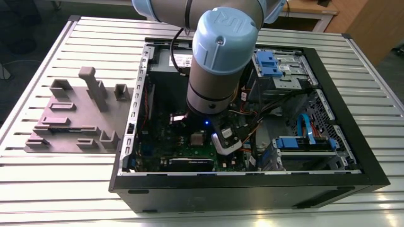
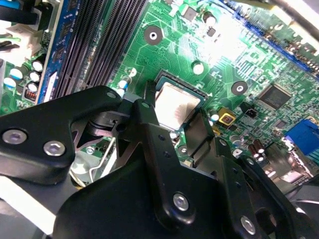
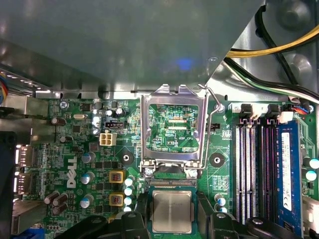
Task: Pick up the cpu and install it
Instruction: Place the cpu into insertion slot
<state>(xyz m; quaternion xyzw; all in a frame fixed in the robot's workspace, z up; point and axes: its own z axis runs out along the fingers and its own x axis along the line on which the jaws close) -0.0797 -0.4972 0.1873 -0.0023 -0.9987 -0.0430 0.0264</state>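
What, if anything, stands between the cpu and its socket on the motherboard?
Nothing visible. The silver hinged frame is swung open, clear of the socket, and the cpu lies at the socket opening, with the gripper right over it. Whether it is fully seated cannot be told.

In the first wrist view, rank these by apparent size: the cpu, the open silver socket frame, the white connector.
Largest: silver socket frame. Then cpu, clearly smaller. Smallest: white connector. No close calls.

grey, perhaps metal, arm (image 1: 211,90), pale blue caps (image 1: 224,38), black screwed linkage (image 2: 164,184)
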